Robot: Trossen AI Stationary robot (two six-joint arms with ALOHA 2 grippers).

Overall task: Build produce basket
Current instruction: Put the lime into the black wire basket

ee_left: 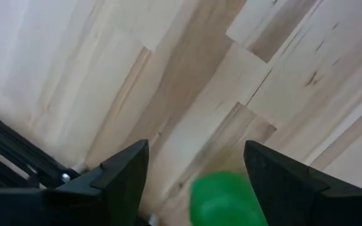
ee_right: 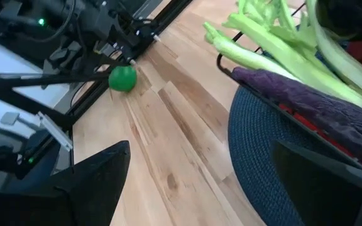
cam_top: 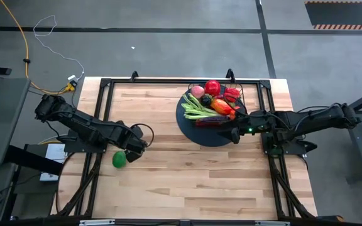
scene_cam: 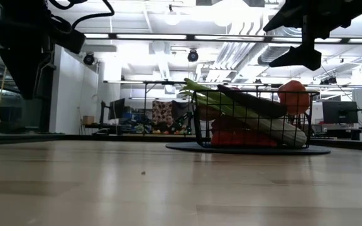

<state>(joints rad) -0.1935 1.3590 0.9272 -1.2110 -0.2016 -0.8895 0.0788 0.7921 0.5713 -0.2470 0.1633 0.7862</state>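
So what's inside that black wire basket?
The basket holds pale green celery, a dark eggplant, a red round fruit, a pink piece and orange and red pieces. Whatever lies underneath that pile is covered, so I cannot tell.

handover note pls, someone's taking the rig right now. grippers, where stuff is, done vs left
Left gripper: open, hovering by the green round piece on the table's left side, nothing held.
Right gripper: open, empty, at the near rim of the basket.
Done: basket holds celery, eggplant, and red and orange pieces.
Left: the green piece is still outside on the table; pick it up and put it in the basket.
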